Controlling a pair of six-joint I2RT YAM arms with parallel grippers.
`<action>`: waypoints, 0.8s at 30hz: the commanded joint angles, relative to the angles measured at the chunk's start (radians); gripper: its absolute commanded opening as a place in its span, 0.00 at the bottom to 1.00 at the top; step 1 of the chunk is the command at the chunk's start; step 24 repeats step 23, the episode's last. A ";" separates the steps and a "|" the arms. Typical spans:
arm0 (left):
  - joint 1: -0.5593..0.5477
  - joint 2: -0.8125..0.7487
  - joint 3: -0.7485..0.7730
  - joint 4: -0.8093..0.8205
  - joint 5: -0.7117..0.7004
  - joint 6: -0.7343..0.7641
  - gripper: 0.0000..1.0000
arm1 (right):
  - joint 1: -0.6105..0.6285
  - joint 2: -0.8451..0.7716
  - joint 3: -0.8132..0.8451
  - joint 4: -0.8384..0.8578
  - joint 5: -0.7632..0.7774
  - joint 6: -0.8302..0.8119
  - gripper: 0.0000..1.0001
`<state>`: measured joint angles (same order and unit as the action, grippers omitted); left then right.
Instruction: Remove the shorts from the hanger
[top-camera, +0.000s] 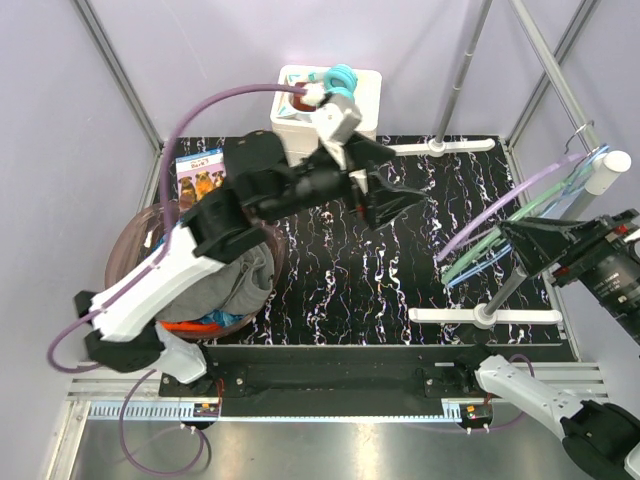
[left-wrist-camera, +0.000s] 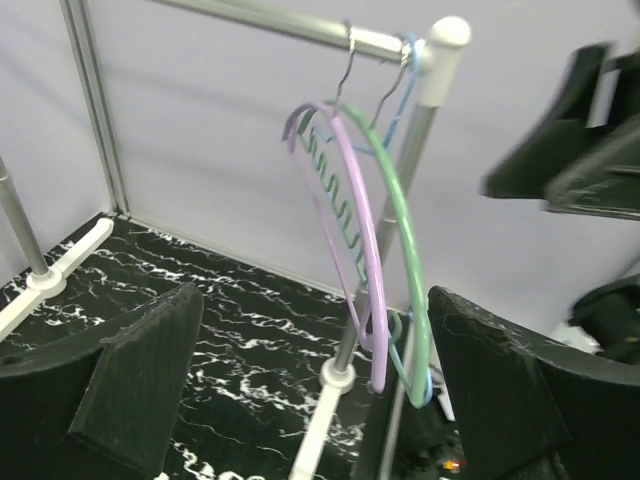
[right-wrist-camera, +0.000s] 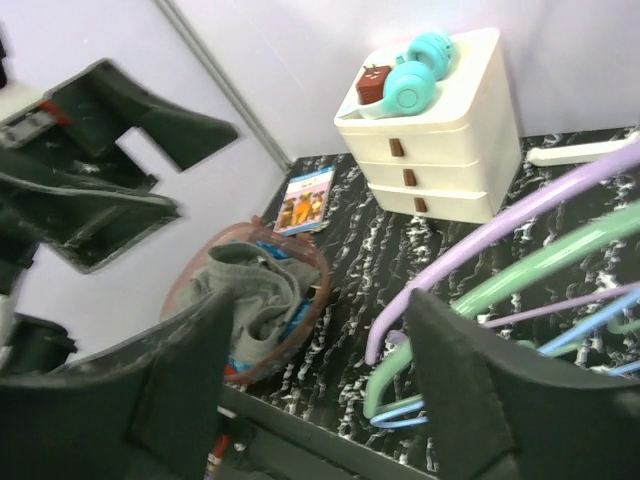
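Marbled table (top-camera: 330, 300): shorts (top-camera: 250, 285) heaped in basket (top-camera: 125, 245) (hangers (top-camera: 480, 246) on rack (top-camera: 610, 172)); left pincer (top-camera: 405, 208), right pincer (top-camera: 508, 248) wide, empty.

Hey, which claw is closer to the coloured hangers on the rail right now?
Right. The right claw is open and right beside the hangers. The left claw, also open, hovers over the middle of the table, well to their left.

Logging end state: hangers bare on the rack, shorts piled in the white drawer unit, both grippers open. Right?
No: the shorts lie in the round basket at the left, not in the drawer unit; the right wrist view shows it. The hangers are bare, and the left gripper and right gripper are open.
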<state>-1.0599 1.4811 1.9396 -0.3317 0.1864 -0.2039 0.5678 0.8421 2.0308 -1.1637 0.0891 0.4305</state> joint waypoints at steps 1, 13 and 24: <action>0.000 -0.091 -0.117 0.036 -0.021 -0.103 0.99 | 0.003 -0.078 -0.059 0.048 0.103 0.017 0.98; 0.000 -0.465 -0.470 0.042 -0.218 -0.238 0.99 | 0.001 -0.012 -0.038 -0.137 0.049 0.059 1.00; 0.000 -0.728 -0.668 0.037 -0.285 -0.354 0.99 | 0.001 -0.109 -0.231 0.088 -0.124 0.111 1.00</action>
